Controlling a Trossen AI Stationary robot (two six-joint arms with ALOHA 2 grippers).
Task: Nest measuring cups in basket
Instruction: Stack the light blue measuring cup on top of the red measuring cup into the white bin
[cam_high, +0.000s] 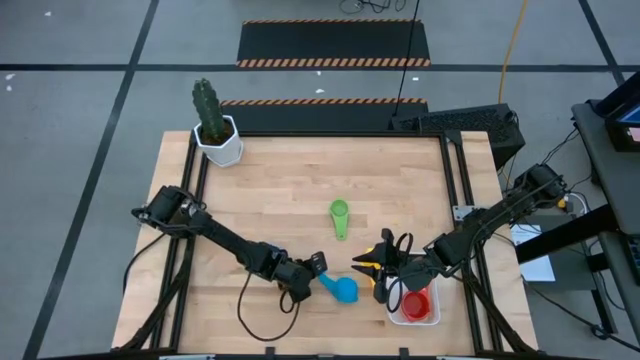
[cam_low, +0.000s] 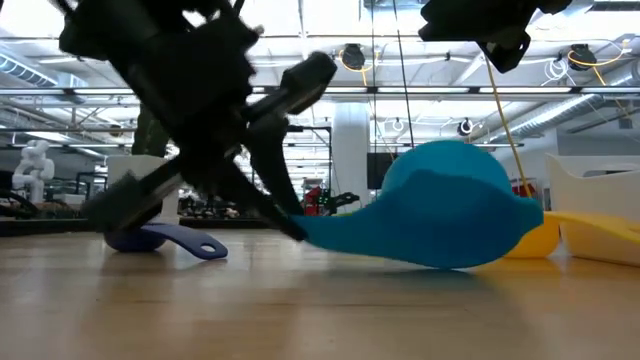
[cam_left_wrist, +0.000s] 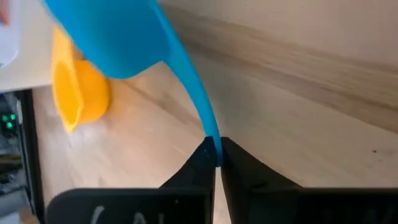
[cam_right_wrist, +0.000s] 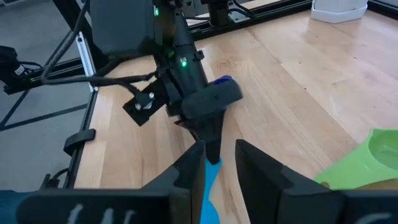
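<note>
My left gripper (cam_high: 320, 268) is shut on the handle of a light blue measuring cup (cam_high: 342, 289) near the table's near edge. My right gripper (cam_right_wrist: 219, 165) is open just right of that cup and touches nothing, standing over a yellow cup (cam_left_wrist: 74, 93). The white basket (cam_high: 432, 318) sits at the near right with a red cup (cam_high: 416, 302) in it. A green cup (cam_high: 340, 216) lies on the wood farther back. A dark blue cup (cam_low: 160, 240) rests on the table behind my left gripper. The other cups are out of view. My left gripper pinches the free end of the light blue cup's handle (cam_left_wrist: 213, 142) between its two fingertips (cam_left_wrist: 200, 160). The fingers come slanting down from the table's left and lie along the handle. The cup's rim faces down and its bowl (cam_low: 450, 215) rests on the table.
A white hexagonal pot with a cactus (cam_high: 218, 138) stands at the far left corner. Black rails (cam_high: 455, 200) run along the table's left and right sides. A cable loops on the table below my left arm (cam_high: 262, 318). Bare wood spans the table's middle and far part.
</note>
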